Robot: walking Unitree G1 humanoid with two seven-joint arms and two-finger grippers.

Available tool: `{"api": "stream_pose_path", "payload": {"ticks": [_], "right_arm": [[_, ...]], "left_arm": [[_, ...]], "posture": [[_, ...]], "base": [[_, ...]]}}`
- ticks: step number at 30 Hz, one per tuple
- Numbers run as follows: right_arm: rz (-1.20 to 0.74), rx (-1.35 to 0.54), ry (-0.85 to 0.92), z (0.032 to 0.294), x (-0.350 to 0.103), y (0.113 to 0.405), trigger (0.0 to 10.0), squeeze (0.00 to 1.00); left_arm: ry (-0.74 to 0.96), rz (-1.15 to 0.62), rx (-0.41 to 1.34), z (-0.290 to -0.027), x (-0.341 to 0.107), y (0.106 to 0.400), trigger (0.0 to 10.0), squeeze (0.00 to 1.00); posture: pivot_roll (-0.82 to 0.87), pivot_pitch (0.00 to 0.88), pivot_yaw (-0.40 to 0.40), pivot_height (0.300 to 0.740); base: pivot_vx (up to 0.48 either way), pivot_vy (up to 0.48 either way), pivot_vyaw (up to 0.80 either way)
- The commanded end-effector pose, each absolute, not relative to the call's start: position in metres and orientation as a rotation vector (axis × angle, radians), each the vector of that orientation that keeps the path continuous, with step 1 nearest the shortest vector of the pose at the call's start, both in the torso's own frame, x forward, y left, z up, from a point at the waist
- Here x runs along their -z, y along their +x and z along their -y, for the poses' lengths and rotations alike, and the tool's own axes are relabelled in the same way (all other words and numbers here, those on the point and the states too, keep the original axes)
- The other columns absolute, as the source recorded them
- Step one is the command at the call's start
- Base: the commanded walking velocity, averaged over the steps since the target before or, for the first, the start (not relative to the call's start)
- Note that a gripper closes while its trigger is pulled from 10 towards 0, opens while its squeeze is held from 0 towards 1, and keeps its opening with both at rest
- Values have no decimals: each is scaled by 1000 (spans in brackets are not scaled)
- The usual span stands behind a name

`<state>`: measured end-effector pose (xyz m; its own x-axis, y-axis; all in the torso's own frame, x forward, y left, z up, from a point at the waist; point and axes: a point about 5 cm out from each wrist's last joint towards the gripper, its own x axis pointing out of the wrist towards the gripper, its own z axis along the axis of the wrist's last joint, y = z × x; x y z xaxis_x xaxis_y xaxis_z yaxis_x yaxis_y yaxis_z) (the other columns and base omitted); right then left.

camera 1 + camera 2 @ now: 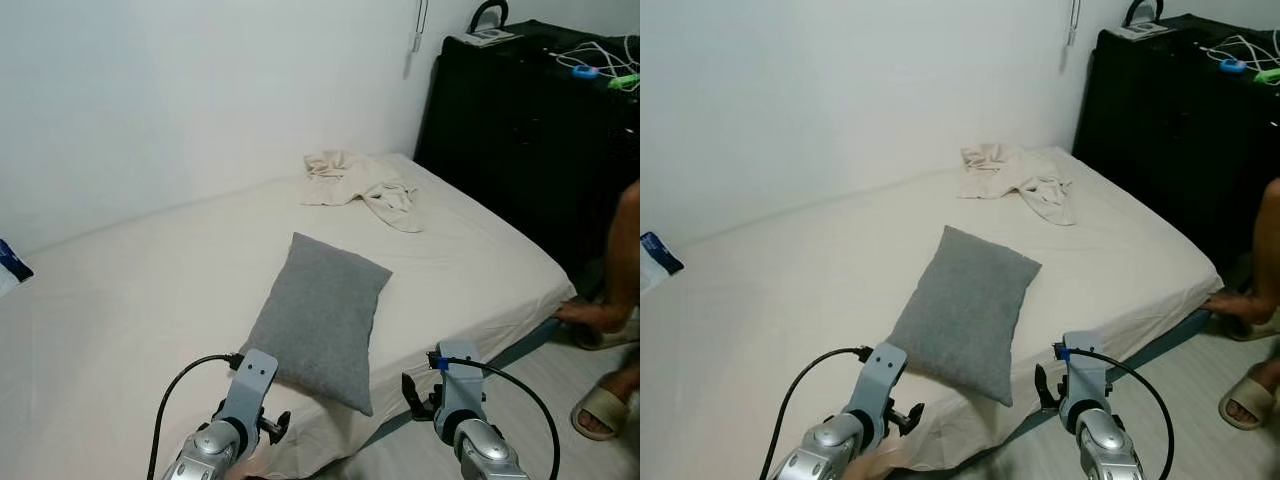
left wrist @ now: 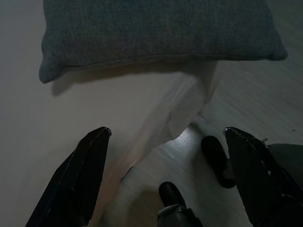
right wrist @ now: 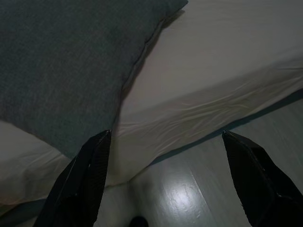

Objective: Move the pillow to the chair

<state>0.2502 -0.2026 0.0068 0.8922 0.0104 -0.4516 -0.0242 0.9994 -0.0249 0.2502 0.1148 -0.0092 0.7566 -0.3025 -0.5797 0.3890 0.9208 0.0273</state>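
Pillow [image 1: 322, 318], plain grey, unlabelled

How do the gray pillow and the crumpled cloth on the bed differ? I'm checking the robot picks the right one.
The gray pillow is dark gray, plump and smooth with a clear rectangular outline; the crumpled cloth is cream, thin and bunched into folds. The pillow lies near the bed's front edge, just ahead of both grippers; the cloth lies far back by the wall. Both rest loose on the bed, untouched.
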Motion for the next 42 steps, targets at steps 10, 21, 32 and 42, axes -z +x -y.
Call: {"api": "stream_pose_path", "payload": {"ticks": [10, 21, 32, 42], "right_arm": [[-449, -33, 18, 198, -8, 249, 10000, 0], [-468, 12, 55, 203, -5, 248, 10000, 0], [-476, 16, 58, 203, -4, 247, 10000, 0], [-488, 38, 71, 205, -3, 247, 10000, 0]], "left_arm": [[136, -614, 374, -117, 11, 249, 10000, 0], [131, -607, 434, -110, 9, 248, 10000, 0], [137, -602, 421, -112, 7, 250, 10000, 0], [127, -608, 422, -110, 7, 249, 10000, 0]], "posture": [[-136, 52, 38, 738], [-144, 54, 47, 738], [-142, 57, 47, 738], [-143, 60, 47, 738]], "base": [[0, 0, 763], [0, -128, 263], [0, -200, 0], [0, 0, 0]]}}
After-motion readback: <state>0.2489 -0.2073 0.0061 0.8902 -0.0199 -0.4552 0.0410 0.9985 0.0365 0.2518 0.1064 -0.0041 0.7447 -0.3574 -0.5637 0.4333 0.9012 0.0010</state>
